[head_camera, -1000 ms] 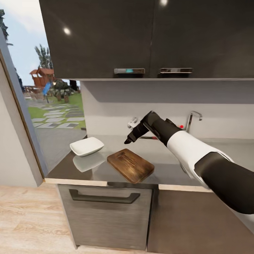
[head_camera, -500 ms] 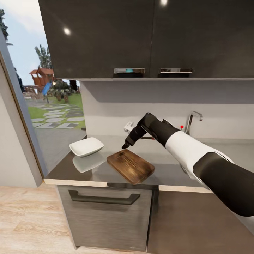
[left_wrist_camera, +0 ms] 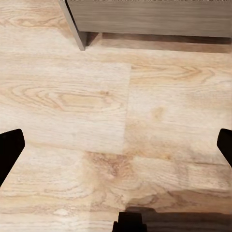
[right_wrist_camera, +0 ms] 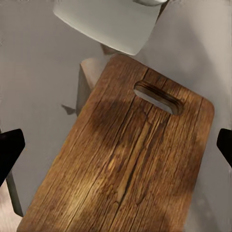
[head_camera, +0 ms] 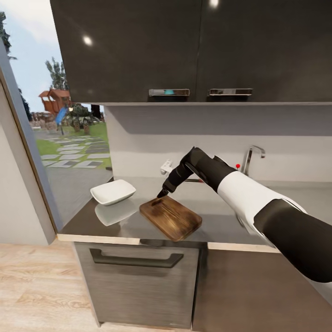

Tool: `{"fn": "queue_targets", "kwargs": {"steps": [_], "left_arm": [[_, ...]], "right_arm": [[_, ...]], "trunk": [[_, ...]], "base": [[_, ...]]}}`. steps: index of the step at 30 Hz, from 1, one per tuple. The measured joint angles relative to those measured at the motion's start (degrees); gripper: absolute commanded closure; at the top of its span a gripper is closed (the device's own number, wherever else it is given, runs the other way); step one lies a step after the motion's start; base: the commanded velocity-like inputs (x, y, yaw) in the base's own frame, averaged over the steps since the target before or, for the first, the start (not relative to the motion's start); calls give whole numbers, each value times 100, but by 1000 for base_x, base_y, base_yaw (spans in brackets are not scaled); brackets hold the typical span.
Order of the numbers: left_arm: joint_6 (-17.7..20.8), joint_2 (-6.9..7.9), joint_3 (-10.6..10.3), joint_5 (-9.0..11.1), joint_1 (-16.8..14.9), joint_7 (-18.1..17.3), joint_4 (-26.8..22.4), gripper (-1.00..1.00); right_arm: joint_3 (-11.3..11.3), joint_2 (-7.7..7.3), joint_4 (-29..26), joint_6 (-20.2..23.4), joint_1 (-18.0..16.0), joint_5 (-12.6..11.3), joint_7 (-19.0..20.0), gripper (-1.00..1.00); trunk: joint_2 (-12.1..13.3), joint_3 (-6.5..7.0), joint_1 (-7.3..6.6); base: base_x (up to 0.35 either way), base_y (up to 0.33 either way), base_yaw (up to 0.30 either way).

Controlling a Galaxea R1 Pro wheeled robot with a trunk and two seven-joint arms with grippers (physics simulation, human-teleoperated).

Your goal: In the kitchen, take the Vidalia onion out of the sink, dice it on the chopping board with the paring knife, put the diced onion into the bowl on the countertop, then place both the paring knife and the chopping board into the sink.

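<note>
Right hand [head_camera: 161, 194], fingers spread wide and empty, is held just above the handle-hole end of the chopping board [head_camera: 171, 217] on the counter [head_camera: 92, 220]; the bowl [head_camera: 113, 191] lies beside the board; left hand [left_wrist_camera: 116, 145] is spread wide over the wooden floor [left_wrist_camera: 72, 101]

Head: my forward-down look over counter [head_camera: 115, 226].
Right wrist: close above board [right_wrist_camera: 130, 164]; shared with head.
Left wrist: faces floor [left_wrist_camera: 96, 121].
</note>
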Motion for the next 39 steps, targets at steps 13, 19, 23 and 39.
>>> {"fn": "queue_targets", "kwargs": {"steps": [13, 19, 23, 39], "left_arm": [[0, 0, 5, 0, 0, 2, -2, -100], [-11, 0, -1, -5, 0, 1, -20, -100], [-9, -20, -3, 5, 0, 4, -48, -100], [-3, -31, -10, 13, 0, 0, -19, -100]], "right_arm": [[9, 0, -1, -160, -3, -6, 132, -100], [13, -3, 16, -163, 2, 1, 130, -100], [15, -4, 41, -163, 1, 2, 130, -100], [16, -14, 96, -163, 3, -6, 130, -100]], "trunk": [[0, 0, -2], [0, 0, -1], [0, 0, 0], [121, 54, -65]], "base": [[201, 74, 0], [192, 156, 0], [38, 31, 0], [2, 2, 0]]}}
